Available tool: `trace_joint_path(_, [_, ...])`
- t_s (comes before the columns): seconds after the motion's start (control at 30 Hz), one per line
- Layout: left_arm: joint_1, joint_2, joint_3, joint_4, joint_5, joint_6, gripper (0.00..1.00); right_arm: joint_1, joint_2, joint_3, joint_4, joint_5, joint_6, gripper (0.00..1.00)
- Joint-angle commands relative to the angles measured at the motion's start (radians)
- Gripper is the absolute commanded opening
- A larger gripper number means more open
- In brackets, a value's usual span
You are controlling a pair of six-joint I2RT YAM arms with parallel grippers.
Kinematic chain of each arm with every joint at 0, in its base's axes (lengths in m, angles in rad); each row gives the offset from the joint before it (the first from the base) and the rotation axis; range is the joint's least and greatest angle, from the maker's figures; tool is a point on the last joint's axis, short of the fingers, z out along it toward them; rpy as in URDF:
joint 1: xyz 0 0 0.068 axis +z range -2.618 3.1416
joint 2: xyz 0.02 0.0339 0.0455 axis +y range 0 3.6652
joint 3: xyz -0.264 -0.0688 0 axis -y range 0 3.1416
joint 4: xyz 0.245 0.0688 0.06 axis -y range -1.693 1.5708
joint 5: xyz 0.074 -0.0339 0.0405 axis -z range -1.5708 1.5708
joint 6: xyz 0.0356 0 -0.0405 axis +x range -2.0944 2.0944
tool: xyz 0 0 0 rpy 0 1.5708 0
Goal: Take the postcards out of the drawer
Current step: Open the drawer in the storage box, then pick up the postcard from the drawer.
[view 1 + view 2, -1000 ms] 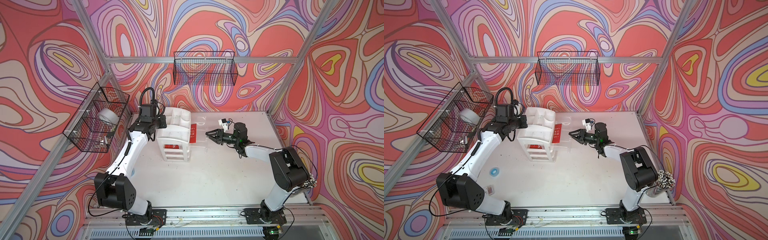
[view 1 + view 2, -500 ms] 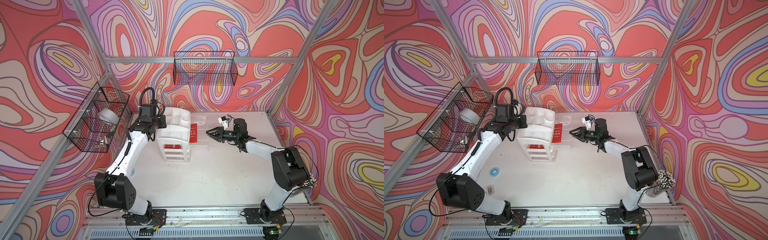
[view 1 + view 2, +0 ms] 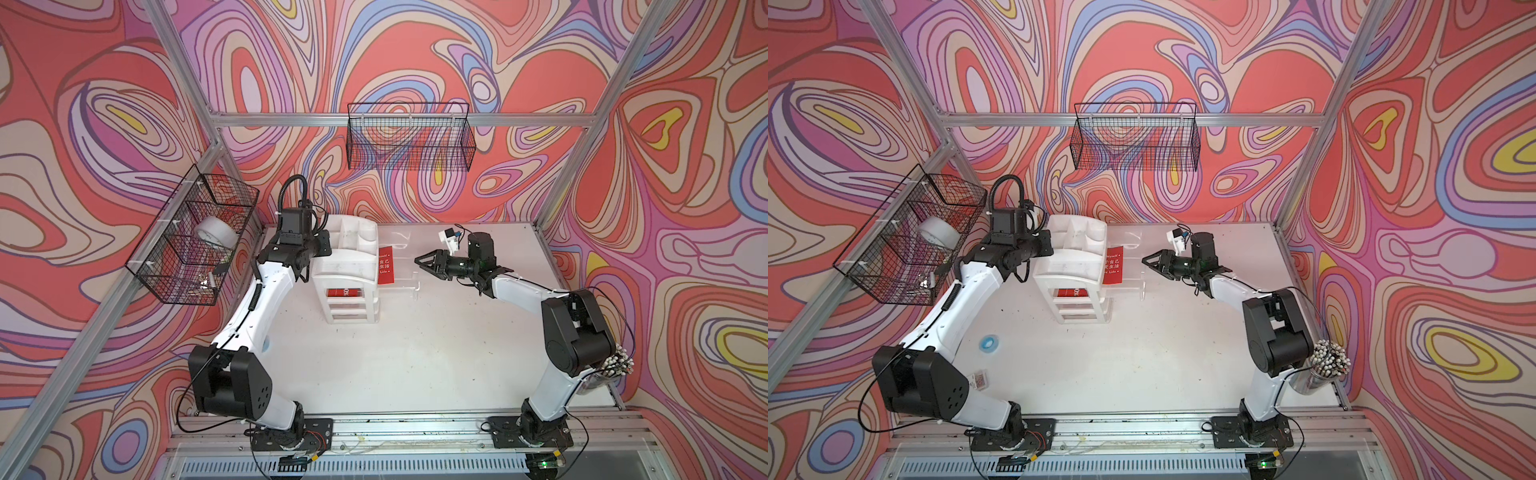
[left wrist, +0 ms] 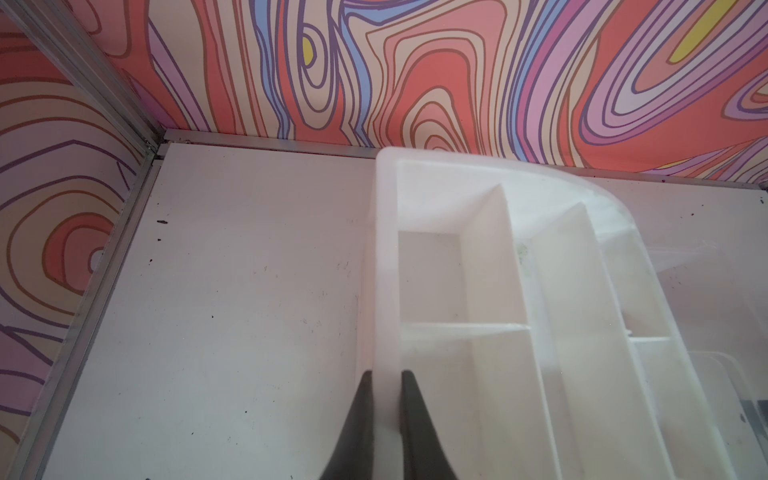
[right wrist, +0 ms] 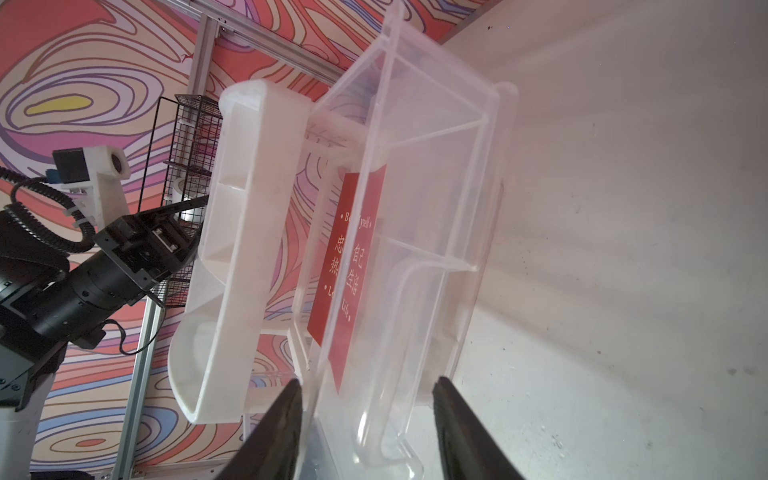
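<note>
A white drawer unit [image 3: 347,266] [image 3: 1073,266] stands at the middle back of the table. Its clear top drawer [image 3: 401,270] [image 3: 1131,270] [image 5: 436,216] is pulled out to the right. A red postcard [image 3: 385,266] [image 3: 1113,266] [image 5: 353,249] with white lettering lies in it, partly under the unit. A second red postcard [image 3: 344,293] [image 3: 1073,293] shows in a lower slot. My left gripper [image 3: 325,248] [image 3: 1049,246] [image 4: 386,374] is shut on the unit's top tray wall [image 4: 384,270]. My right gripper [image 3: 417,262] [image 3: 1144,261] [image 5: 368,384] stands open, its fingers either side of the drawer's front end.
A wire basket [image 3: 191,241] with a tape roll [image 3: 216,235] hangs on the left wall, and another wire basket [image 3: 411,137] on the back wall. A jar of white-tipped sticks [image 3: 1325,365] stands front right. A blue ring [image 3: 988,344] and a small tag [image 3: 978,380] lie front left.
My right gripper's jaws have spread wider and its wrist has shifted slightly near the drawer's front. The left arm has barely moved; the drawer has slid a little further out, with the postcard in it.
</note>
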State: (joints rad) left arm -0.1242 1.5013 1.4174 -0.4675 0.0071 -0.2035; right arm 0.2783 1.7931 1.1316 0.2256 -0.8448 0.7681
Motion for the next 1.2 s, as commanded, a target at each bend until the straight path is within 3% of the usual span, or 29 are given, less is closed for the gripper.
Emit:
trace_joint_path(0.0, [0.018, 0.023, -0.018, -0.056, -0.037, 0.016, 0.0, -0.009, -0.029, 0.02, -0.086, 0.073, -0.061, 0.52])
trace_joint_path(0.27, [0.019, 0.007, -0.038, -0.044, -0.041, -0.024, 0.0, 0.002, -0.127, 0.125, -0.323, 0.199, -0.163, 0.52])
trace_joint_path(0.5, [0.018, 0.011, -0.051, -0.026, 0.008, -0.063, 0.0, 0.09, -0.125, 0.348, -0.631, 0.417, -0.255, 0.52])
trace_joint_path(0.7, [0.018, 0.008, -0.06, -0.019, 0.073, -0.101, 0.0, 0.204, -0.052, 0.532, -0.78, 0.588, -0.239, 0.48])
trace_joint_path(0.83, [0.018, 0.006, -0.049, -0.04, 0.037, -0.097, 0.0, 0.246, 0.037, 0.633, -0.828, 0.636, -0.219, 0.41])
trace_joint_path(1.17, [0.018, -0.038, -0.096, -0.023, 0.0, -0.119, 0.0, 0.302, 0.204, 0.821, -0.949, 0.716, -0.219, 0.36])
